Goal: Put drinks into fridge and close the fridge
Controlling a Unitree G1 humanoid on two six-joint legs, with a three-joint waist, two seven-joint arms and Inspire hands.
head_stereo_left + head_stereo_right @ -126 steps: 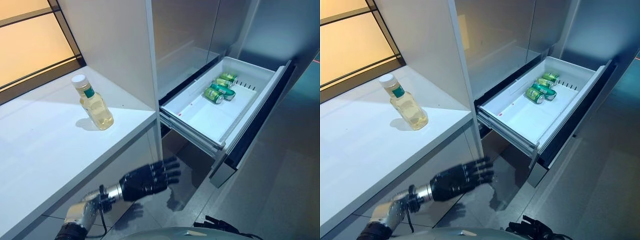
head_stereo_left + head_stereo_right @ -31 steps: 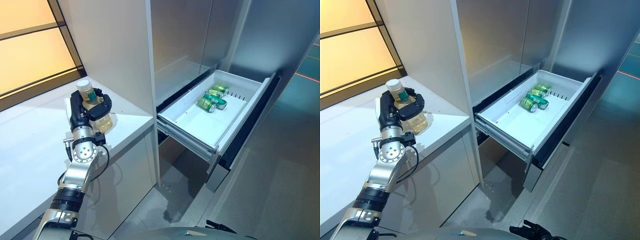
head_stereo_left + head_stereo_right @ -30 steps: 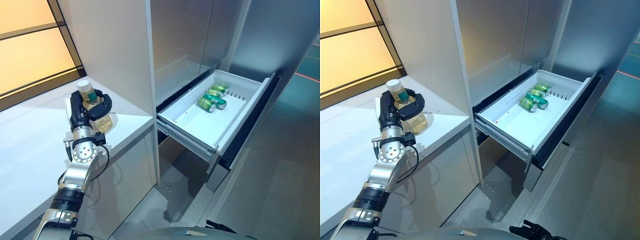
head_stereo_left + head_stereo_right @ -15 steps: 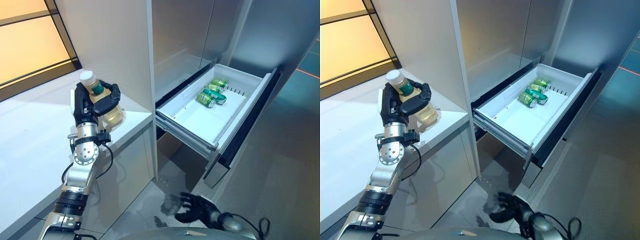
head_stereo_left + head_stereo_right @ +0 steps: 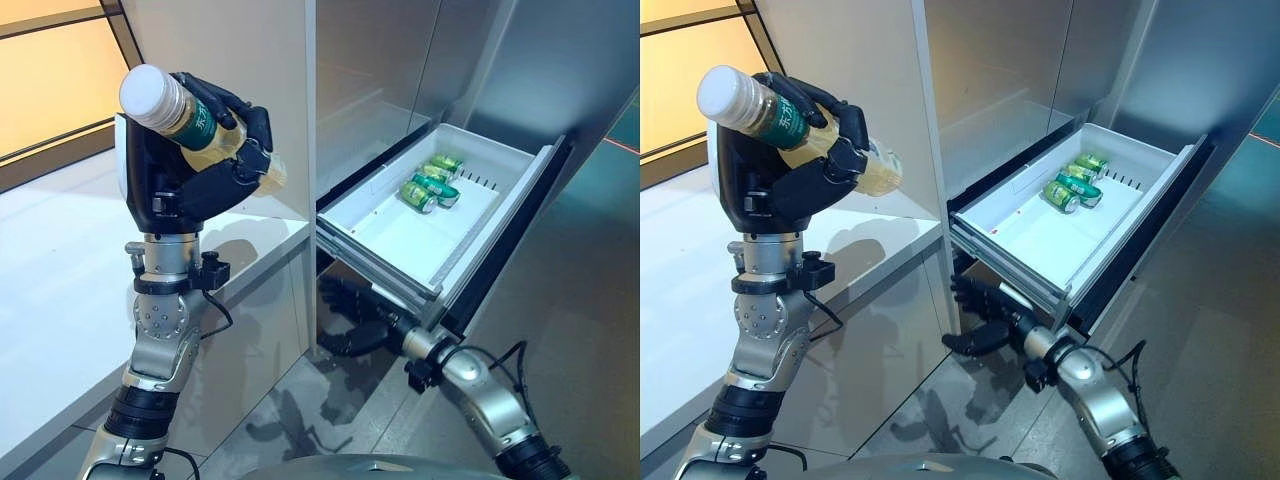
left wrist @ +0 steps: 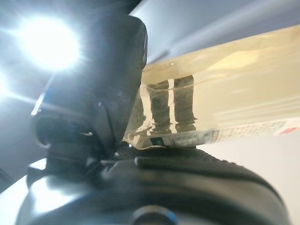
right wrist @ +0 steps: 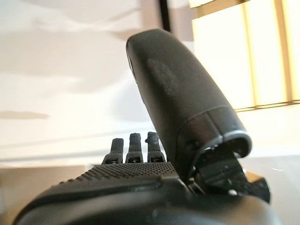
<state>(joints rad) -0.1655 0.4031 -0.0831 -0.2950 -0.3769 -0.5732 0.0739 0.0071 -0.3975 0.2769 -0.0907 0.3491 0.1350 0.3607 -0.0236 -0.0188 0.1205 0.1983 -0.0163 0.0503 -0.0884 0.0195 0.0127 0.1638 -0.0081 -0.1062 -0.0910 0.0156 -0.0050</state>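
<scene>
left hand [image 5: 185, 180]: your fingers wrapped round clear yellow-liquid plastic bottle [image 5: 205, 135], raised, cap toward 10 o'clock
right hand [image 5: 985, 315]: your fingers spread, low, under white pulled-out fridge drawer [image 5: 385, 245]

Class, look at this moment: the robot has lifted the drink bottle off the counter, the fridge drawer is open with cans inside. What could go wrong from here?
1. The left hand holds the bottle tilted, high above the counter; if the grip slips, it could drop.
2. The white cabinet wall stands between the bottle and the open drawer; swinging across might knock it.
3. The right hand, open, sits just under the drawer's front edge; raising it might bump the drawer or jostle the cans.
</scene>
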